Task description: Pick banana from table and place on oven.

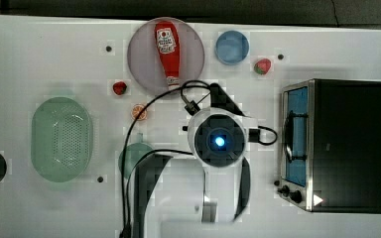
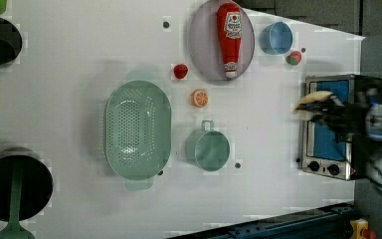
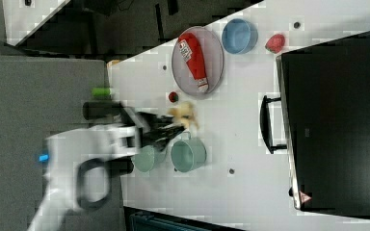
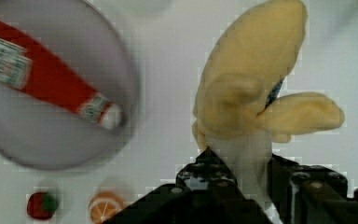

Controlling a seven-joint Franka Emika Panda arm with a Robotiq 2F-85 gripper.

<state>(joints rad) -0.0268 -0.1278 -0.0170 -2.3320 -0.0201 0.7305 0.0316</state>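
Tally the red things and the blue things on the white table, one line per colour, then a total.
Red: 3 – ketchup bottle, strawberry, strawberry
Blue: 1 – bowl
Total: 4

pale yellow banana, red ketchup bottle, perforated green colander

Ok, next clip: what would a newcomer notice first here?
The gripper holds the pale banana in the air, up off the white table. Next, the red ketchup bottle lying on a round plate, and the black-topped oven at the top view's right.
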